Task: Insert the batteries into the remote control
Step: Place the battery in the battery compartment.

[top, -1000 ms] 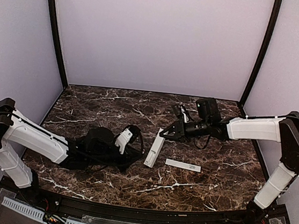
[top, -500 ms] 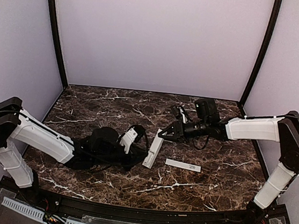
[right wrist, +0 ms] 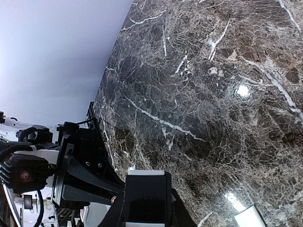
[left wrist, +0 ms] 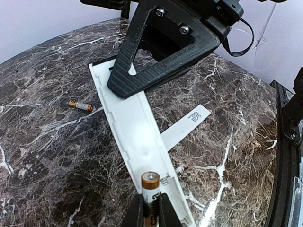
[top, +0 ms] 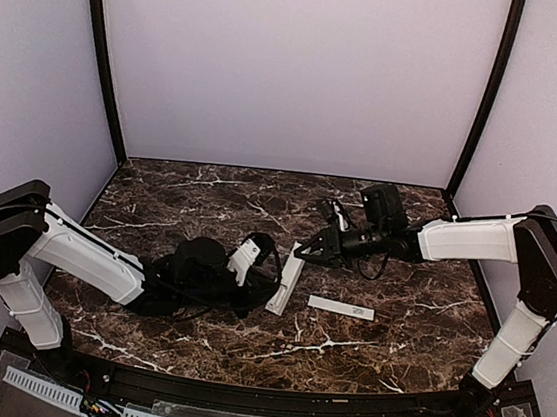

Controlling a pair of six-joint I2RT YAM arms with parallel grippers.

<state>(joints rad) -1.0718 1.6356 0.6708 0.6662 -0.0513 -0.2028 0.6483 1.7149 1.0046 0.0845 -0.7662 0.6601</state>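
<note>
The remote (left wrist: 137,127) is held up off the marble table (left wrist: 47,156) with its long hollow side facing up, and everything here is placed with respect to it.

At the far end of the remote, the right gripper (top: 306,252) is clenched on it. In the left wrist view one black triangular finger lies across the white body. In the right wrist view the white end of the remote sits between the two fingers.

At the near end of the remote, the left gripper (left wrist: 149,210) is closed around a battery (left wrist: 150,185). The battery stands between the fingertips with its gold-coloured end up, pointing along the remote toward the far end. It is directly over the near part of the remote. I cannot tell if it already touches the white surface.

A second battery (left wrist: 79,105) lies on the table to the left of the remote in the left wrist view, near its far half and apart from it, with nothing holding it.

On the other side of the remote lies the flat white cover (left wrist: 187,125) with small grey print. It is just beside the remote and at an angle to it.
</note>
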